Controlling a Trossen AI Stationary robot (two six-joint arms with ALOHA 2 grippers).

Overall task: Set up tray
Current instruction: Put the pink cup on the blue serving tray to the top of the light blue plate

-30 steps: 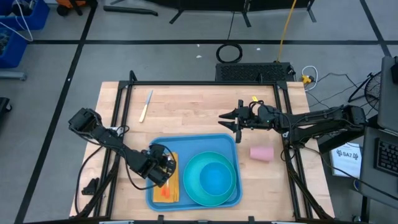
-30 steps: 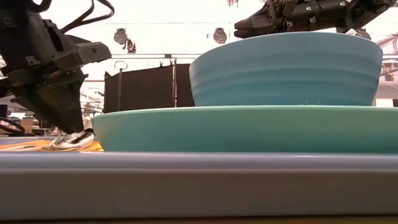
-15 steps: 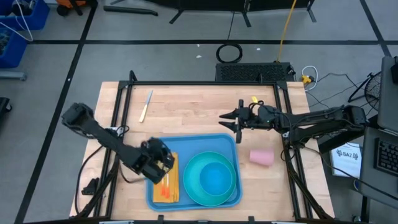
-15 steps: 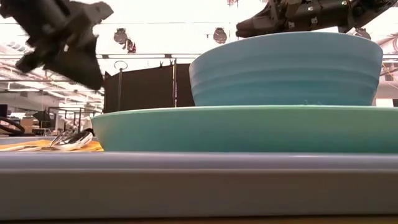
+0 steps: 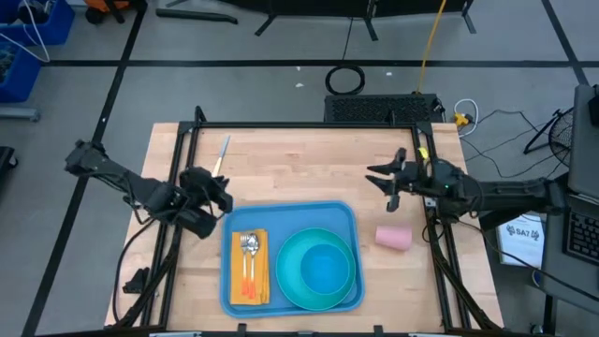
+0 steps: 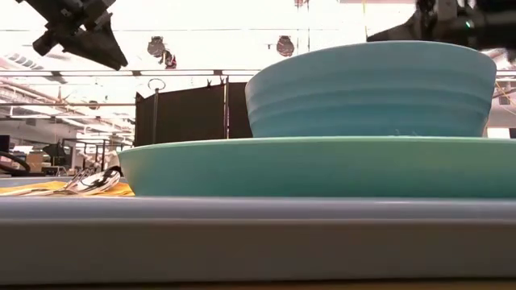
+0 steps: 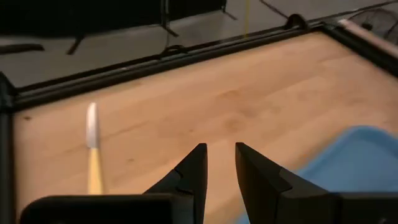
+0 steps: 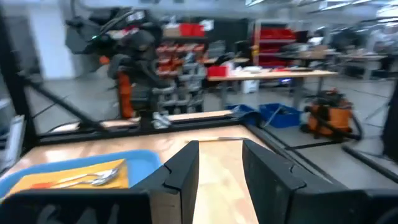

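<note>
Just ahead of my left gripper, on the bare wood, lies a knife with a pale handle, well apart from the rest of the setting; my fingers stand a narrow gap apart and hold nothing, raised above the table off the tray's far left corner. Beside and below that hand sits the tray, light blue, with an orange napkin along its left side and a spoon and what looks like a second piece of cutlery lying on it. To the right of the napkin a teal plate carries a teal bowl, filling most of the tray. Past the tray's right edge a pink cup lies on its side on the wood, just below my right gripper, whose fingers are parted and empty, hovering above the table's right part. My worry, as I judge it, is the knife: it lies flat, so a slim grasp may slip or skid it across the wood. Carrying it back, I could clip the tray rim or disturb the spoon on the napkin. The cup, being round and on its side, may roll away when my right fingers close on it.
</note>
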